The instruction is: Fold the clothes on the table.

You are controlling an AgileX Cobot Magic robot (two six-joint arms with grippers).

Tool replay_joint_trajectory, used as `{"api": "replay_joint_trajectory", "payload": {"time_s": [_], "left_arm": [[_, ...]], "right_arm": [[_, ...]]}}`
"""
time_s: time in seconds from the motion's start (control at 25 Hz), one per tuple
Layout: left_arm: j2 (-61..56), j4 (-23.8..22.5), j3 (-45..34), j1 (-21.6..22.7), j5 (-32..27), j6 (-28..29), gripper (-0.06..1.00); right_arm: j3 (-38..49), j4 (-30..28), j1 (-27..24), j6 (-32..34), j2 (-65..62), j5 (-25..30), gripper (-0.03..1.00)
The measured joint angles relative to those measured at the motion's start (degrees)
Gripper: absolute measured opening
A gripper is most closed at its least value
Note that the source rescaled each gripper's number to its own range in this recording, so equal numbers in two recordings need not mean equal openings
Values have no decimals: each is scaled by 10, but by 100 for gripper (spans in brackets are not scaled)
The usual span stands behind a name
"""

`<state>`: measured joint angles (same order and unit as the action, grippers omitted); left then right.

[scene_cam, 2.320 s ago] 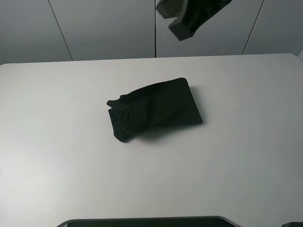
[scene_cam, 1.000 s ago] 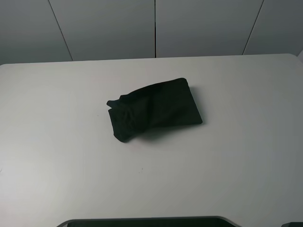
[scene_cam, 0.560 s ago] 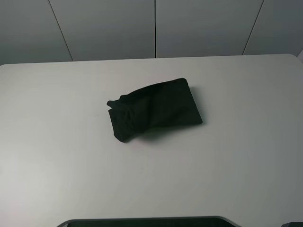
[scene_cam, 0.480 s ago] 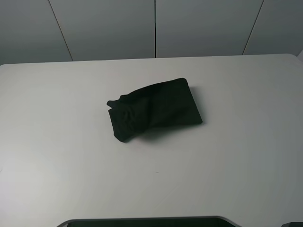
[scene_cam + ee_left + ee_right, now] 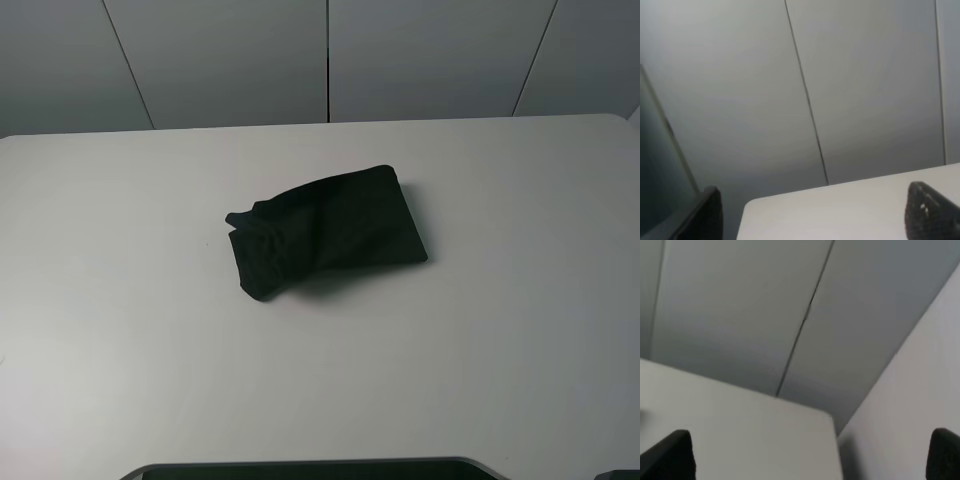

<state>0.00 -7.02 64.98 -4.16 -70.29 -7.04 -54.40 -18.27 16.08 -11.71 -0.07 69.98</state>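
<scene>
Both grippers [image 5: 815, 212] [image 5: 810, 455] spread wide; overhead arm apparently gone, folded black cloth [image 5: 325, 232] unmoved.

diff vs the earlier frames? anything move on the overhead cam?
One change: the dark arm part that hung at the top edge of the overhead view 2.3 s ago is gone from that view; it was already out by 1.0 s ago. The folded black garment lies in the same spot and shape on the white table. Nothing was gripped or let go in these frames.
</scene>
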Motion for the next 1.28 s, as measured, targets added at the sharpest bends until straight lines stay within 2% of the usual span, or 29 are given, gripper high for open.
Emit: {"api": "replay_joint_trajectory", "payload": {"time_s": [0.12,0.24,0.48,0.68,0.88,1.28], "left_arm": [[-1,45,-19,22,1,-5,94],[-2,70,-70,23,1,-12,94],[-2,98,-189,22,17,-11,94],[-1,125,-282,22,57,-13,94],[0,129,-337,12,80,-21,94],[0,128,-352,1,79,-23,94]], "right_arm": [[72,43,0,16,0,-7,100],[142,71,0,40,1,-59,100],[240,71,0,79,2,-113,100],[244,77,0,107,0,-129,100],[244,89,0,112,0,-102,100],[250,150,0,117,0,-79,100]]}}
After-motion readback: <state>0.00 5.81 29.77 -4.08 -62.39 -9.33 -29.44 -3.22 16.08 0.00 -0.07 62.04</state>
